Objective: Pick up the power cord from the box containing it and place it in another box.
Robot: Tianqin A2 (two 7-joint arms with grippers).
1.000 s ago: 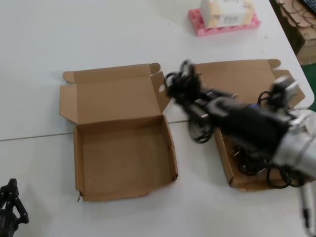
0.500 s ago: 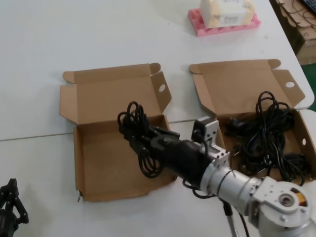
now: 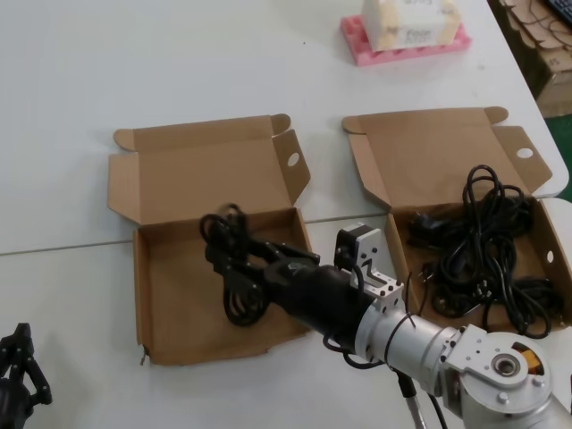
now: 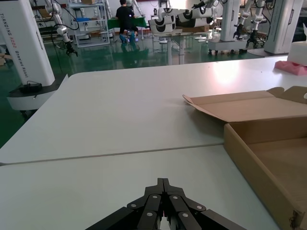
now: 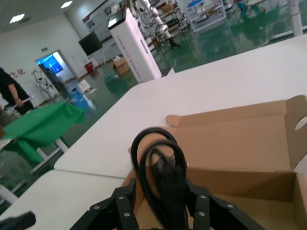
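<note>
One power cord hangs clamped in your right claw over another box; release while the hank dangles and its loops may snag the box's wall.

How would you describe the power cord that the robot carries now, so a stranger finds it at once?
Look at the left cardboard box on the white table. Over its floor, the right tool holds the power cord, one thin black looped hank. The many cords heaped in the right box lie unheld.
</note>
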